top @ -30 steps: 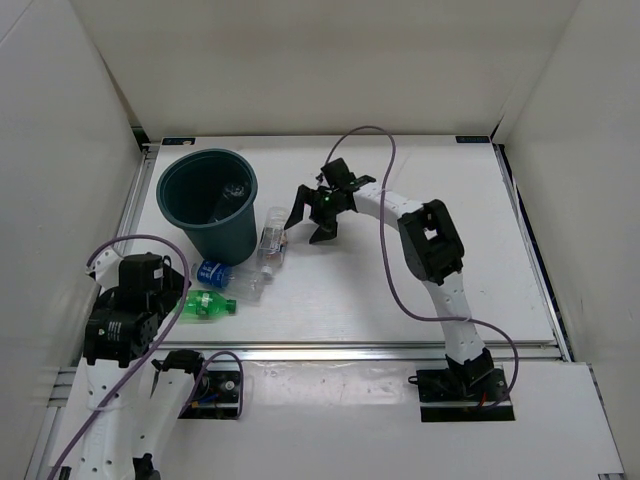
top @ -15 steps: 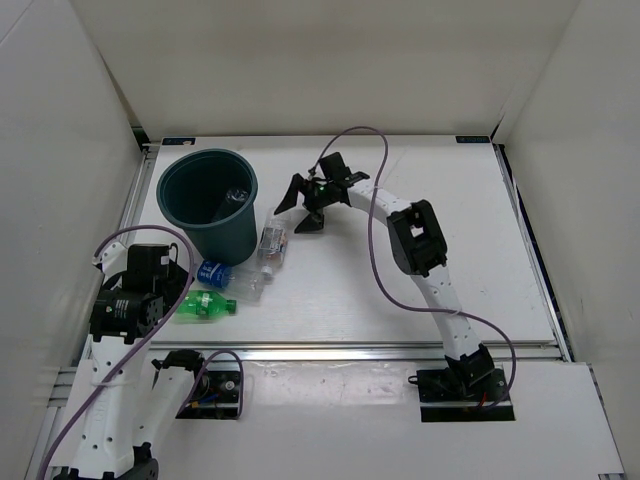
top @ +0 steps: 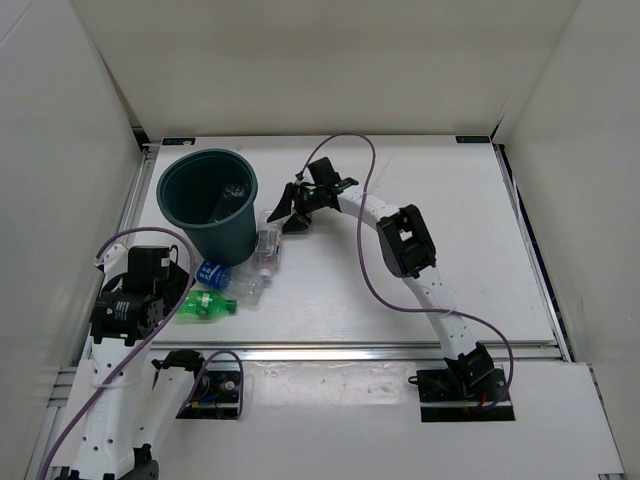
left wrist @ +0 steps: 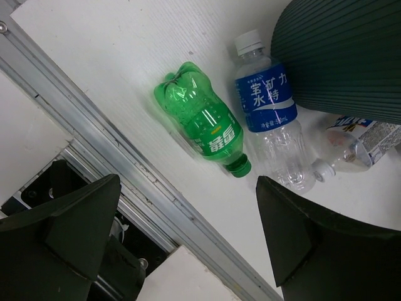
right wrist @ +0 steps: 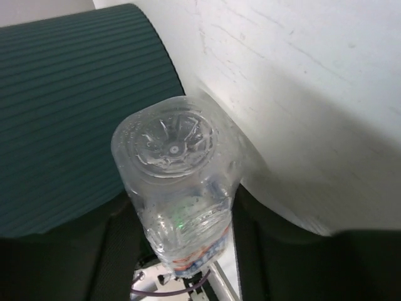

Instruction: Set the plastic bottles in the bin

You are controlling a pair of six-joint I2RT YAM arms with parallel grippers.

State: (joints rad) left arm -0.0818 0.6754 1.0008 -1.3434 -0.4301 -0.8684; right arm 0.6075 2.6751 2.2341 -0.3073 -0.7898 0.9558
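Green plastic catches the eye first at the left: a green bottle lies on its side on the bench, below the left hand, whose fingers are spread wide and hold nothing. Its label carries pale Chinese characters that I cannot read with confidence. Just beside it lies the blue-label bottle, cap towards the bin, with white characters that look like 宝矿力水特.

One clear bottle already rests inside the bin. Right of the bin wall lies the red-and-white-label bottle; its print is too small to read. The right hand sits at this bottle's far end, fingers closed on either side of the ribbed base and gripping it.

Trouble is unlikely here. Still, holding it end-on by a round, slick base could squeeze the bottle out of the grip or roll it. With the bin just beside it, one finger might catch the wall and shove the bin. The neighbouring bottles could also be knocked aside.
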